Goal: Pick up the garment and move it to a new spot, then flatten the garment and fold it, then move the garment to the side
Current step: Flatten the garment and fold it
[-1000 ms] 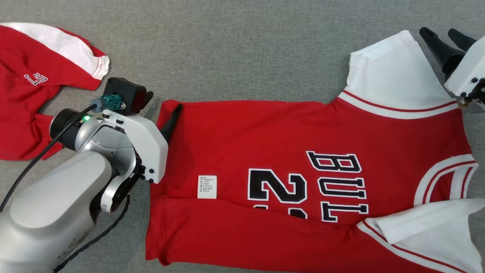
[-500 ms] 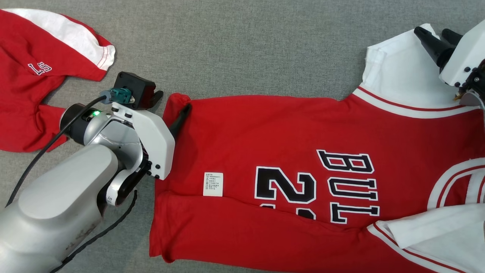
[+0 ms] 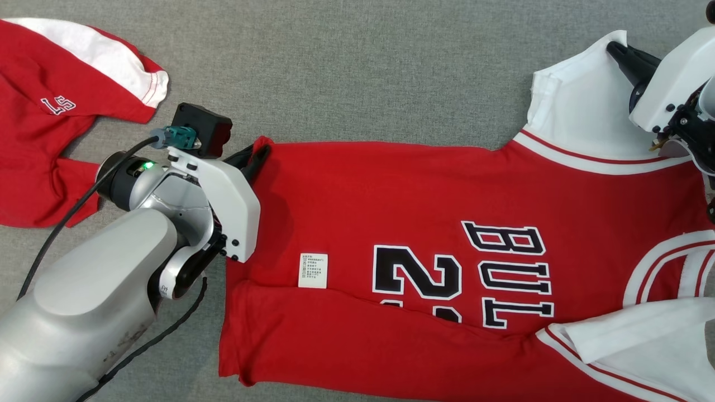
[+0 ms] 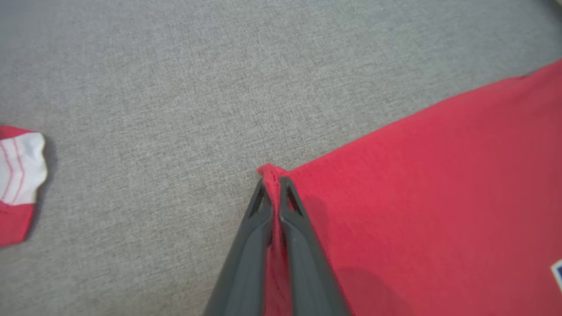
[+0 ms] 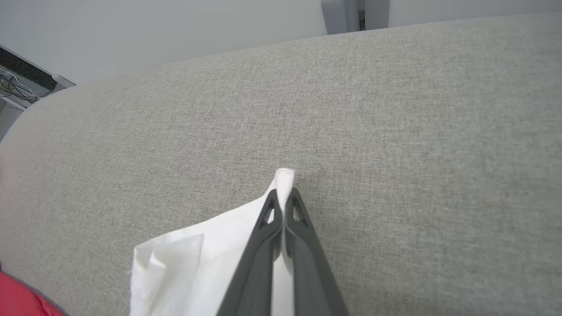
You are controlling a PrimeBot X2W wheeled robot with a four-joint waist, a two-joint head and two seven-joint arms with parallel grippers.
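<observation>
A red jersey point(image 3: 391, 201) with white sleeves, black "BUL" lettering and a "2" lies spread on the grey fabric surface point(image 3: 346, 72), its near edge folded over. My left gripper point(image 3: 258, 159) is shut on the jersey's far hem corner point(image 4: 271, 173), red cloth pinched between its fingers point(image 4: 250, 245). My right gripper point(image 3: 617, 51) is shut on the far corner of the white sleeve point(image 3: 581, 106), and the sleeve tip point(image 5: 285, 175) pokes out past its fingers point(image 5: 303, 254).
A second red and white garment point(image 3: 50, 111) lies crumpled at the far left, its white cuff point(image 4: 19, 166) near my left arm. The rounded back edge of the grey surface point(image 5: 131, 77) lies beyond the sleeve.
Both grippers have closed: the left onto the hem corner, the right onto the white sleeve's corner. The head camera has shifted slightly.
</observation>
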